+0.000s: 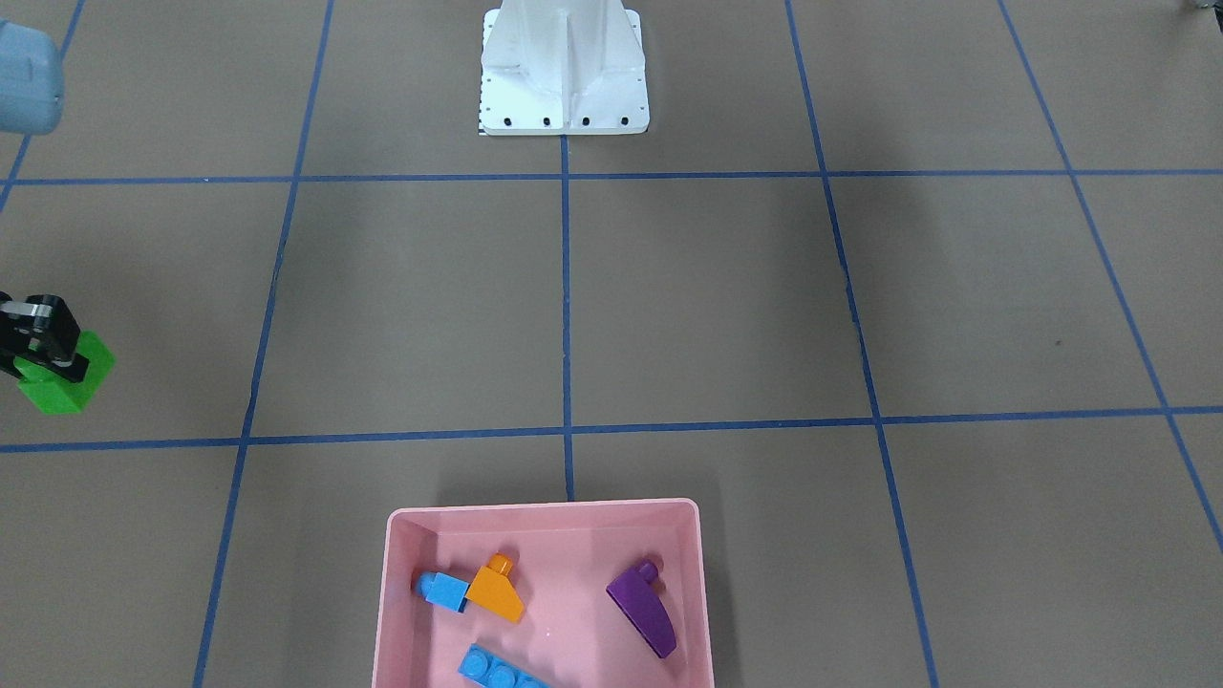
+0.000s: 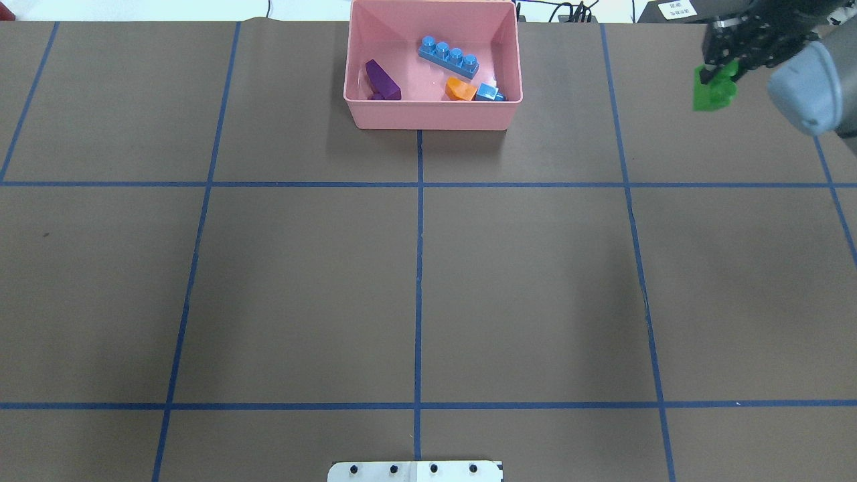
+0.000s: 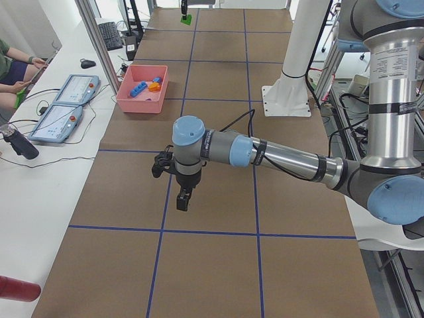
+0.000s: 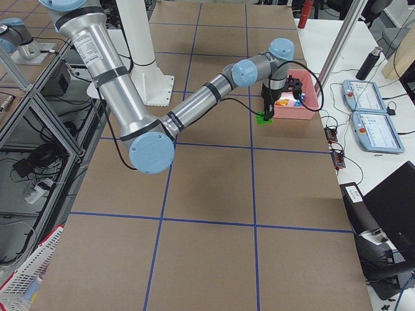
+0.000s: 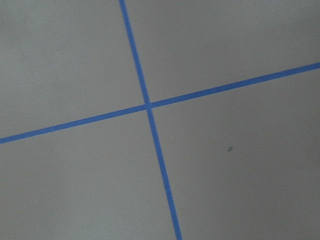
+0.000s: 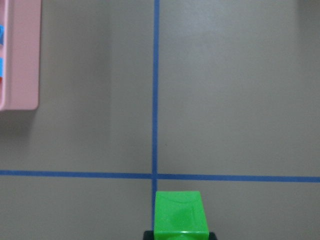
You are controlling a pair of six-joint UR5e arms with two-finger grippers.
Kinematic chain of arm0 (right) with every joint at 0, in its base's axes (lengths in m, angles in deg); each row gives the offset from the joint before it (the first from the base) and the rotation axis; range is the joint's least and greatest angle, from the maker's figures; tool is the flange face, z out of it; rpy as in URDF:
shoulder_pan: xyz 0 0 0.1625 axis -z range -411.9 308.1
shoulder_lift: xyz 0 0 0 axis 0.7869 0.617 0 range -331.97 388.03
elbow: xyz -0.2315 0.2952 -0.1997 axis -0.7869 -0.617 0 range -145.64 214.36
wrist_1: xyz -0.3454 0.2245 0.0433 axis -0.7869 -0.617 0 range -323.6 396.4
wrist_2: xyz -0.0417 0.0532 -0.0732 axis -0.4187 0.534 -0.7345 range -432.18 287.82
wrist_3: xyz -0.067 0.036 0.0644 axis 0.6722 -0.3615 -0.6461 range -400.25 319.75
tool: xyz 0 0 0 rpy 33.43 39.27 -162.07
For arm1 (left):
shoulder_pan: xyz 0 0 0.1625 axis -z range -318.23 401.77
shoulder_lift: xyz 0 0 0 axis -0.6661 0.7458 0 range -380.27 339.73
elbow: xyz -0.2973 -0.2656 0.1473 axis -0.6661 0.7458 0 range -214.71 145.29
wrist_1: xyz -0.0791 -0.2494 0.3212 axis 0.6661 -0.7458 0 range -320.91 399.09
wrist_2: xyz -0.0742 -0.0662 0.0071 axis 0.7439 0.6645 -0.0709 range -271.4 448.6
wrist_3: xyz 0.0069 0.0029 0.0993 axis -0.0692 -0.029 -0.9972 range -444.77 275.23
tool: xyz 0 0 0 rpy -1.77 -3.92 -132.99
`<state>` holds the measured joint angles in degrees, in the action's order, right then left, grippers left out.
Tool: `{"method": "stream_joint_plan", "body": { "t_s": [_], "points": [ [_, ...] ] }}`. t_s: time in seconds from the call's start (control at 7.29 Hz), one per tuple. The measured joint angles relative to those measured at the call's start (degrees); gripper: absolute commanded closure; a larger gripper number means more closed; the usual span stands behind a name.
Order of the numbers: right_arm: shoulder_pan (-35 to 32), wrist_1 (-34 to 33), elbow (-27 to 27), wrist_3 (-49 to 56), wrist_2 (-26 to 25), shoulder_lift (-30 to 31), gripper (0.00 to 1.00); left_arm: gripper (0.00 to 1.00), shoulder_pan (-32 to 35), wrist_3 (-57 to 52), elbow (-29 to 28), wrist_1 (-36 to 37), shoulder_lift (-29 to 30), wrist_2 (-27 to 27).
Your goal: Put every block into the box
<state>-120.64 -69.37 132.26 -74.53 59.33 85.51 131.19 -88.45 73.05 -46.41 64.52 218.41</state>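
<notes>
Left gripper [image 3: 184, 199]: mine, idle over bare table, holding nothing. I cannot tell whether its fingers are spread.
Box [image 2: 428, 119]: at the far edge, centre.
Box contents: purple wedge [image 2: 382, 80], blue bar [image 2: 449, 56], orange block [image 2: 459, 89] touching the blue cube [image 2: 490, 92]. Four of the five blocks are in.
Green block [image 2: 713, 92]: the last one out, well to the right of the box.
Right gripper [image 2: 716, 72]: my fingers are pinched on the green block's top.
Step in hand: carry the green block to the box.
Method: I judge I should keep the pinch firm, travel high enough to clear the wall, stop over the bare floor between wedge and orange block, lower, then release.
Risk: opening early could drop it on the rim.
</notes>
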Motion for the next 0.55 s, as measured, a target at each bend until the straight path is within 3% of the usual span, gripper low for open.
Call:
{"method": "stream_joint_plan", "body": {
  "t_s": [0.27, 0.55],
  "points": [
    [3.11, 1.01, -11.61, -7.55, -1.19, -12.96, 1.00, 0.00, 1.74, 0.09, -0.67, -0.09, -0.59, 3.59],
    [5.29, 13.57, -26.95, -16.94, -2.45, -22.61, 1.00, 0.00, 1.88, 0.37, -0.89, -0.10, -0.66, 4.61]
  ]
}}
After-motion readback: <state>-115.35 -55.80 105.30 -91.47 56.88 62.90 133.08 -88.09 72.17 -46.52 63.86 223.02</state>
